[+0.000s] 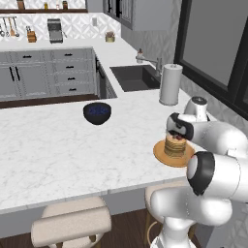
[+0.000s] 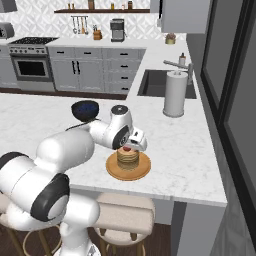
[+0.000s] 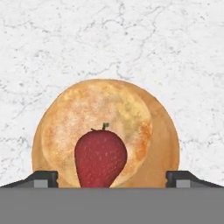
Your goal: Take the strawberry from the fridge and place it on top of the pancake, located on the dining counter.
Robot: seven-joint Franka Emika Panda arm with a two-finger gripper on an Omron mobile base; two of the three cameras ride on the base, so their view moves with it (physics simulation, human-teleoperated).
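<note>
Bare dining counter (image 1: 58, 145) surrounds the pancake (image 1: 175, 145); paper towel roll (image 1: 170, 85) stands well behind.

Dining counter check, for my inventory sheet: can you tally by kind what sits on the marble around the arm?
Pancake stack on plate: 1
Strawberry, on the pancakes: 1
Dark blue bowl: 1
Paper towel roll: 1
Total: 4

We see a home kitchen: a stove (image 2: 31, 47) at ten o'clock, a sink (image 2: 161, 84) at one o'clock, grey cabinets (image 2: 95, 75), a coffee machine (image 2: 117, 30) at twelve, stools (image 1: 72, 224) under the marble counter (image 1: 58, 150).
</note>
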